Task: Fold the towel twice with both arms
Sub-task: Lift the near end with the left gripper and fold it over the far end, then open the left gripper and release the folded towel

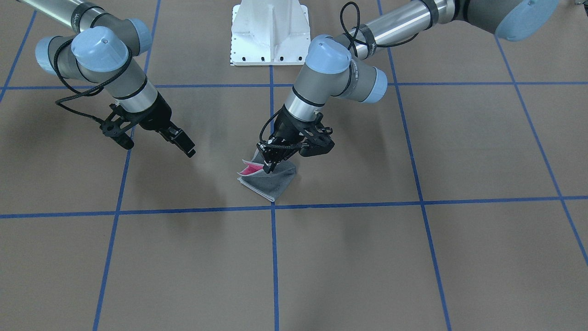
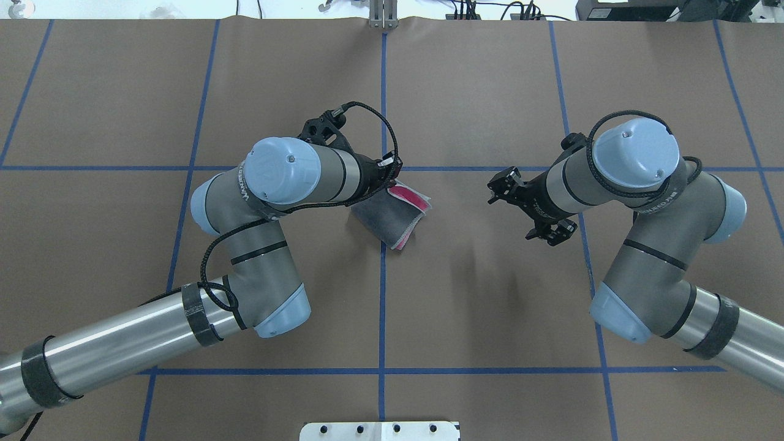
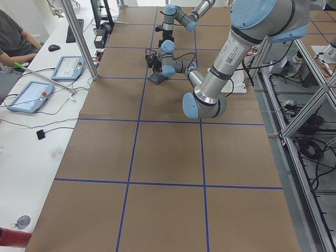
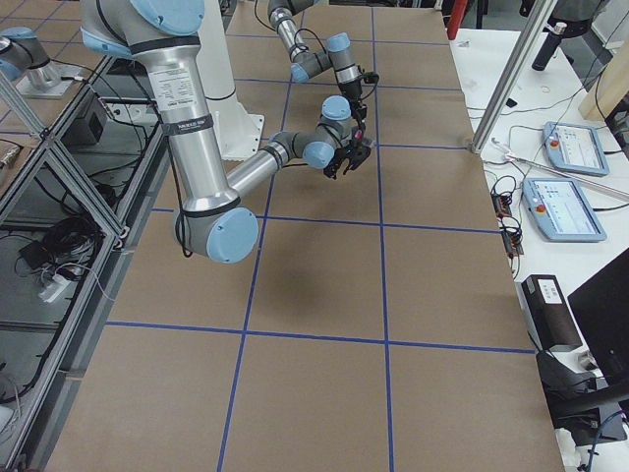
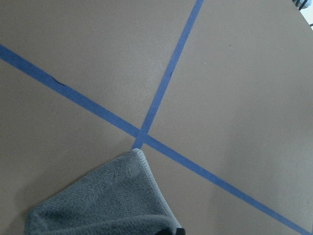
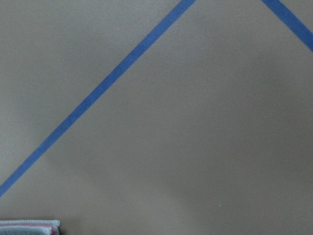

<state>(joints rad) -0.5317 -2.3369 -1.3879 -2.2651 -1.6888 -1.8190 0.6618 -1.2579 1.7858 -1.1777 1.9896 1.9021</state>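
Brown paper-covered worktop (image 1: 413, 276), gridded with blue tape (image 1: 349, 204). A white pedestal (image 1: 270, 32) is bolted at the robot's edge.

The left arm (image 2: 269, 245) reaches in over the centre with its wrist bent steeply down, so that it meets the cloth from above. The right arm (image 2: 637, 202) hangs on its own side, well apart from the cloth, which leaves the other arm room to work.

The towel (image 1: 273, 181) lies near the middle of the worktop, one corner just beside a tape crossing. It is a small thick packet with the grey face outward. Stacked hems along one edge suggest it is already doubled over, likely twice. On the side toward the right arm the layers gape and the pink inner face (image 1: 250, 169) shows, apparently because the top layers are held up there.

The left hand (image 1: 268, 164) is pressed together on the raised top layer and pinches it; the rest of the packet lies flat.

The right hand (image 1: 159, 149) has its fingers spread and holds nothing, above bare worktop.

Judgement: the last fold looks nearly laid — the pinched edge wants lowering and letting go so the pink closes in. If the edge is let go from this height, the layers could spring open.
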